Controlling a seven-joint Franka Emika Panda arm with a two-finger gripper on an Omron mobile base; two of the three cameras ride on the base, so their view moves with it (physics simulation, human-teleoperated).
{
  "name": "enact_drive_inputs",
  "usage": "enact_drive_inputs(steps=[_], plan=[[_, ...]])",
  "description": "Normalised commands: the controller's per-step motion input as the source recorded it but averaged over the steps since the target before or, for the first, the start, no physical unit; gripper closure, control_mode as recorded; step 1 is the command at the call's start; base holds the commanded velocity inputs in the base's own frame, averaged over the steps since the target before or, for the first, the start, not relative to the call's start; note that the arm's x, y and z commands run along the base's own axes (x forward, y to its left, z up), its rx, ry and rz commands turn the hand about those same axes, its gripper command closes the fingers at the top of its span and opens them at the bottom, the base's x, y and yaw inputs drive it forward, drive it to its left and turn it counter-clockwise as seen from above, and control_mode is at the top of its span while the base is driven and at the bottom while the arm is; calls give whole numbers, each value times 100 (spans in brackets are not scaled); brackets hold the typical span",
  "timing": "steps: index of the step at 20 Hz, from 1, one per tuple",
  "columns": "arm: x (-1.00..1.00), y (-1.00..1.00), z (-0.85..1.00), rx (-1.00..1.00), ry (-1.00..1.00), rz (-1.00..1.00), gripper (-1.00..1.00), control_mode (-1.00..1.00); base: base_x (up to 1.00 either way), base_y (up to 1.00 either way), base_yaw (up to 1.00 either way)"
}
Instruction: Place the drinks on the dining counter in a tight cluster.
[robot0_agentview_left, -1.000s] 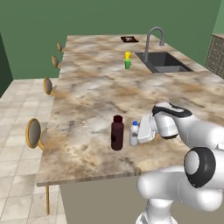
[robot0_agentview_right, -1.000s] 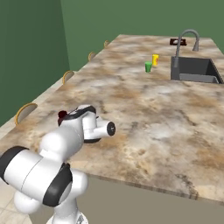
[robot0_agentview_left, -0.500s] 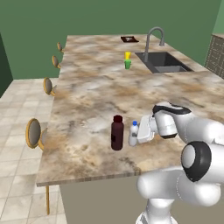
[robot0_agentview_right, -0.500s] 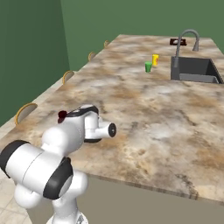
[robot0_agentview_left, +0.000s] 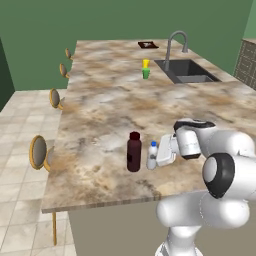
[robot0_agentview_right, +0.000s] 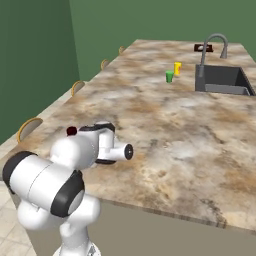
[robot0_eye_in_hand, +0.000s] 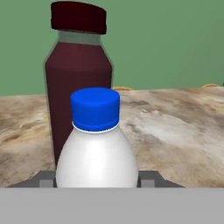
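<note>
Marbled beige dining counter (robot0_agentview_left: 110, 105), green walls, tiled floor at its left. Near edge: gripper (robot0_agentview_left: 159, 156) low over the counter, its fingers (robot0_eye_in_hand: 148, 178) closed on either side of the small white bottle with blue cap (robot0_agentview_left: 152, 155), which stands upright on the stone. Maroon bottle (robot0_agentview_left: 133, 152) upright just beside it, apart from it. Farther: stools (robot0_agentview_left: 40, 152) along the left edge, green item, yellow item (robot0_agentview_left: 145, 69), sink (robot0_agentview_left: 187, 71), faucet (robot0_agentview_left: 176, 42). Since 0.5 s ago maroon bottle unmoved, white one shifted a little with the arm.
</note>
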Motion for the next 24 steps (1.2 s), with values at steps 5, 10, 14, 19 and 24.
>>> enact_drive_inputs(steps=[5,10,14,19,24], plan=[[35,0,-3,0,0,0,100,-100,0,0,0],[6,0,-8,1,-5,0,100,-100,0,0,0],[-2,0,-16,2,-7,0,100,-100,0,0,0],[0,0,-2,0,0,0,100,-100,0,0,0],[0,0,0,0,1,0,-100,-100,0,0,0]])
